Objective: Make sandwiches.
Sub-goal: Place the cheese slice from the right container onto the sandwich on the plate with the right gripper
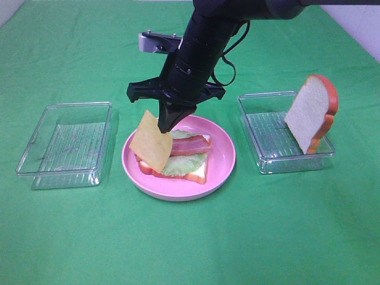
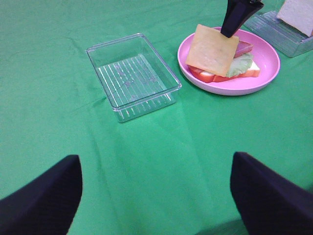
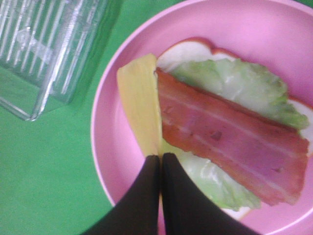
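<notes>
A partly stacked sandwich lies on the pink plate (image 1: pixel 222 155): a bread slice (image 1: pixel 193 173), a lettuce leaf (image 1: pixel 184 163) and a bacon strip (image 1: pixel 191 144). My right gripper (image 1: pixel 164 126) is shut on a yellow cheese slice (image 1: pixel 151 141) and holds it by its top corner, hanging tilted just above the left side of the stack. In the right wrist view the fingertips (image 3: pixel 146 169) pinch the cheese (image 3: pixel 141 106) beside the bacon (image 3: pixel 225 142). A second bread slice (image 1: pixel 310 113) leans upright in the right tray. My left gripper (image 2: pixel 156 196) is open and empty over the cloth.
A clear plastic tray (image 1: pixel 66 143) stands left of the plate, with nothing in it. Another clear tray (image 1: pixel 270 139) stands right of the plate and holds the leaning bread. Green cloth (image 1: pixel 190 237) covers the table.
</notes>
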`<state>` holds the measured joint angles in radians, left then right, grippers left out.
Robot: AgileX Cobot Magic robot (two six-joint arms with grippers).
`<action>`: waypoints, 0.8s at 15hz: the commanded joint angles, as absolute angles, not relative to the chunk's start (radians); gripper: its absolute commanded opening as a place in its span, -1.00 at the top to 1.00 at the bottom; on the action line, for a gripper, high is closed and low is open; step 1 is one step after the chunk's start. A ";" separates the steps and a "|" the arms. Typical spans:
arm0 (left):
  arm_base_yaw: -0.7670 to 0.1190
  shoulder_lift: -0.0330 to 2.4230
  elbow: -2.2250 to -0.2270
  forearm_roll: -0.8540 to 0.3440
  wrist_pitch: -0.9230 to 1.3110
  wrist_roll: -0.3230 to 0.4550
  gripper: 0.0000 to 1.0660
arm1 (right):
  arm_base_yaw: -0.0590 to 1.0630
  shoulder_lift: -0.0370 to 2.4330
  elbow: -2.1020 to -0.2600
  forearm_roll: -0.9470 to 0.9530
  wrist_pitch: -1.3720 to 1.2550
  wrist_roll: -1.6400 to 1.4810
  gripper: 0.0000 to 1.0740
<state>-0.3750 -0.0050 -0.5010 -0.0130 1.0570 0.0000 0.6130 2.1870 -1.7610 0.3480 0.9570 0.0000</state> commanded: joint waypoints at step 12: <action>-0.379 -0.013 -0.499 -0.015 1.045 0.000 -0.48 | 0.608 2.189 -1.757 0.120 0.946 0.165 0.00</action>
<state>-0.3750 -0.0050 -0.5010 -0.0130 1.0570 0.0000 0.6130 2.1870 -1.7610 0.1340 0.9420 0.1540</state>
